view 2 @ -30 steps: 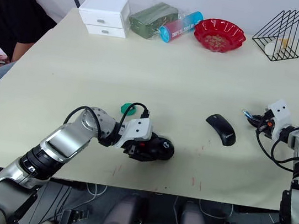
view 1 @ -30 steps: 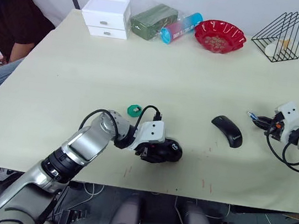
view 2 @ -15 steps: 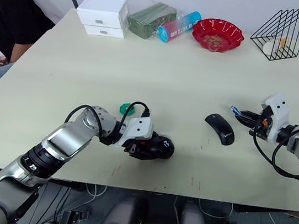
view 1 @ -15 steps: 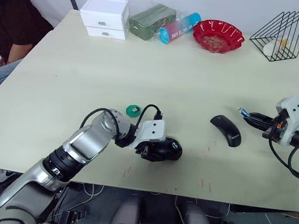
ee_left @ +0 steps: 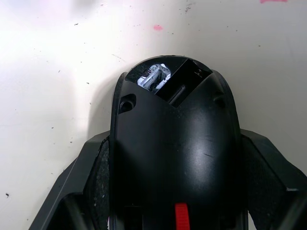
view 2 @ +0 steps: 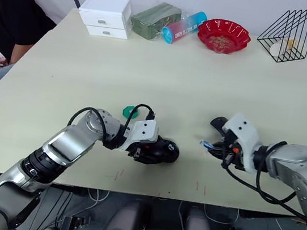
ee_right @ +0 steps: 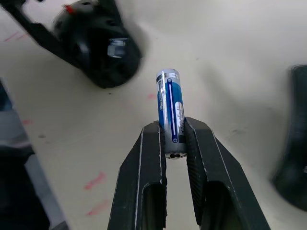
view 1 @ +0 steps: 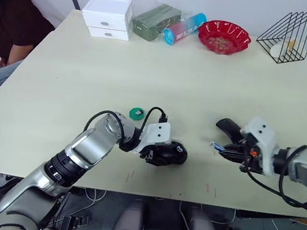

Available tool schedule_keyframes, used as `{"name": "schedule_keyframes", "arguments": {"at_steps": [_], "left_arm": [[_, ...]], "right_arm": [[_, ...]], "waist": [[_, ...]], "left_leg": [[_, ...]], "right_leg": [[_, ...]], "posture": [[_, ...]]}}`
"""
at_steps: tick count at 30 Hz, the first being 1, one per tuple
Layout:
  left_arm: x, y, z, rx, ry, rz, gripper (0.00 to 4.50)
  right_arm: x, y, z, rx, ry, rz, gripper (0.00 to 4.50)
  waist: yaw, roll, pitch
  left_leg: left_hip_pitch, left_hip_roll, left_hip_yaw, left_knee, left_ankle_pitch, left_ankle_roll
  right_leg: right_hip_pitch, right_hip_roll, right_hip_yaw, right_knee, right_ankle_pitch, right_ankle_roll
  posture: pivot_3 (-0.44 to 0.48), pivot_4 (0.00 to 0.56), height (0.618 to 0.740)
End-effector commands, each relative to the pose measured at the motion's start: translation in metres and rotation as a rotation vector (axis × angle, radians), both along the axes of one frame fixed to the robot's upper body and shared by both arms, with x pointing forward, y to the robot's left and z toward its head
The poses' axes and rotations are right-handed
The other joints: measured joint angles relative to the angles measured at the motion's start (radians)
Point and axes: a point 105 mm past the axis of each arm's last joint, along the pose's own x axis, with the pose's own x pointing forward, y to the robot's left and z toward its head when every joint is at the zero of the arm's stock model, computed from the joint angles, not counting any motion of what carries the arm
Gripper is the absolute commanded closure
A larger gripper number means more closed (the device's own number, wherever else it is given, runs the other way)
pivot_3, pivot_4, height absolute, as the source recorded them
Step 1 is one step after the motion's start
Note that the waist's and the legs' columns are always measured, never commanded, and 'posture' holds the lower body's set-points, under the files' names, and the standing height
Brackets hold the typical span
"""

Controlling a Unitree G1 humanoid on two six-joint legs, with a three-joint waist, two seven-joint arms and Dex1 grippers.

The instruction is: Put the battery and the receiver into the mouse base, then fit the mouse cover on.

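Note:
The mouse base (view 1: 171, 153) lies near the table's front edge, and my left gripper (view 1: 158, 153) is shut on its sides. In the left wrist view the mouse base (ee_left: 172, 143) shows its red wheel and an open compartment holding a silvery piece (ee_left: 153, 78). I cannot tell if that piece is the receiver. My right gripper (view 1: 225, 152) is shut on the battery (ee_right: 171, 103), which points toward the base from a short way to its right. The mouse cover (view 1: 227, 126) lies just behind this gripper and is partly hidden by it.
A small green dish (view 1: 136, 112) sits just behind my left forearm. Along the far edge stand a white drawer box (view 1: 108, 17), a green pack (view 1: 154, 19), a blue tube (view 1: 185, 28), a red bowl (view 1: 224, 36) and a wire rack (view 1: 293, 34). A person sits at the far left.
My right arm has swung left from the table's right edge, past the mouse cover, carrying the battery toward the mouse base. The left gripper and the base have stayed put.

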Motion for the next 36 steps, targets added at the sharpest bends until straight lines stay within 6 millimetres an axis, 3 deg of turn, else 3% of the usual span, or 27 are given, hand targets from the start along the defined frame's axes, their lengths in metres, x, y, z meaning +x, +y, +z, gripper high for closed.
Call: {"name": "schedule_keyframes", "arguments": {"at_steps": [1, 13, 26, 36], "left_arm": [[-0.003, 0.006, -0.014, 0.048, 0.044, 0.029, 1.52], [0.001, 0.006, -0.012, 0.050, 0.047, 0.034, 1.52], [0.000, 0.004, -0.016, 0.046, 0.055, 0.037, 1.52], [-0.001, 0.005, -0.019, 0.044, 0.066, 0.050, 1.52]], "right_arm": [[-0.004, 0.011, -0.001, -0.028, 0.018, -0.006, 4.45], [-0.002, 0.049, -0.016, -0.009, 0.042, 0.017, 4.45], [0.001, 0.054, -0.025, -0.057, 0.105, -0.004, 4.45], [0.007, 0.068, -0.030, -0.071, 0.160, -0.026, 4.45]], "waist": [[0.000, 0.000, 0.000], [-0.001, -0.001, 0.000], [-0.001, -0.001, 0.000], [0.000, -0.001, 0.000]], "left_leg": [[0.000, 0.000, 0.000, 0.000, 0.000, 0.000], [-0.001, 0.000, -0.002, 0.000, 0.000, 0.000], [-0.001, 0.000, -0.002, 0.000, 0.000, 0.000], [-0.002, 0.000, -0.003, 0.000, 0.000, 0.000]], "right_leg": [[0.000, 0.000, 0.000, 0.000, 0.000, 0.000], [0.000, 0.000, -0.002, 0.000, 0.000, 0.000], [0.000, 0.000, -0.002, 0.000, 0.000, 0.000], [0.000, -0.001, -0.003, -0.001, 0.000, 0.000]], "posture": [[0.000, 0.150, 0.740], [0.000, 0.150, 0.740], [0.000, 0.150, 0.740], [0.000, 0.150, 0.740]]}}
